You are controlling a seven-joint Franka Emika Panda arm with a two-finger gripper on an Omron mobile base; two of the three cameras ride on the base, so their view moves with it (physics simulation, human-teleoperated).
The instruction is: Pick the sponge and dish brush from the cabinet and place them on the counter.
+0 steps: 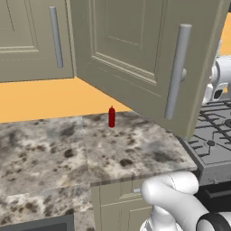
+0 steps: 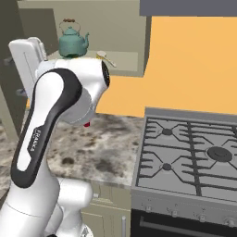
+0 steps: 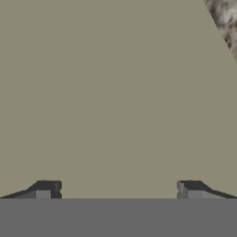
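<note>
Writing: where the arm's dark side panel shows in the right base view, it carries the word FRANKA in small white letters; no other text can be read.
Arm (image 2: 55, 120): it rises from the lower left of the right base view, bends at a large white and dark joint, and reaches up toward the cabinet (image 2: 115, 32).
Claw (image 3: 118, 189): its two dark tips stand wide apart with nothing between them, facing a flat taupe surface at close range; a corner of speckled stone shows at the upper right of the hand view.
Cabinet door (image 1: 149, 58): swung open, hanging out over the counter (image 1: 67, 144), its long grey bar handle (image 1: 177, 72) near the free edge.
Dish brush (image 2: 106, 58): lies on the cabinet's beige shelf, just beside a teal kettle (image 2: 72, 41).
Sponge: cannot tell where it is.
Red bottle (image 1: 111, 117): stands upright on the counter near the orange wall, below the cabinet door.
Stove (image 2: 190, 152): adjoins the counter's edge, its grates bare.
Open room: broad free stone lies in front of the red bottle.
</note>
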